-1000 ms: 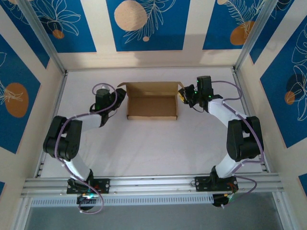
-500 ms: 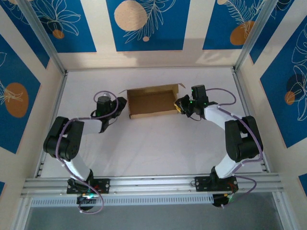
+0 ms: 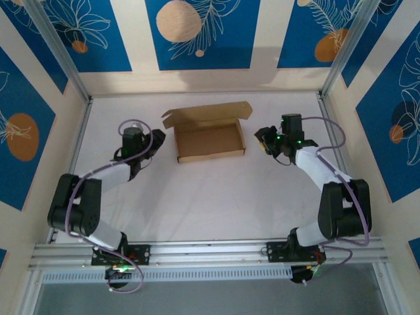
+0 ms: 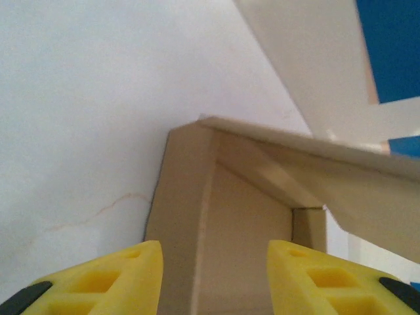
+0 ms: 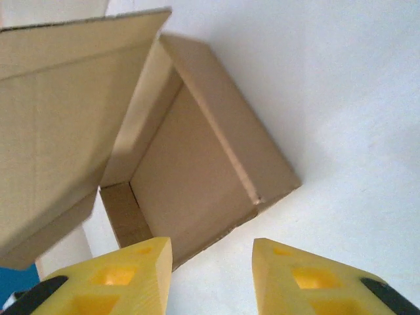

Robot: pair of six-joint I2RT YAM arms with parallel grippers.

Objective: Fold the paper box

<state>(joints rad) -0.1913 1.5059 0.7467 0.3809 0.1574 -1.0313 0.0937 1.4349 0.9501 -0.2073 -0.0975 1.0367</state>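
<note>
I've got the white table with the paper box sitting at its far middle, walls up, lid flap open along the far edge. Left gripper sits just off its left end, jaws apart and empty. Right gripper likewise off the right end.

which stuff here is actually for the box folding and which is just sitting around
For the job: paper box, left gripper, right gripper, both open.
Just there: white table, blue wall panels, front metal rail.
</note>
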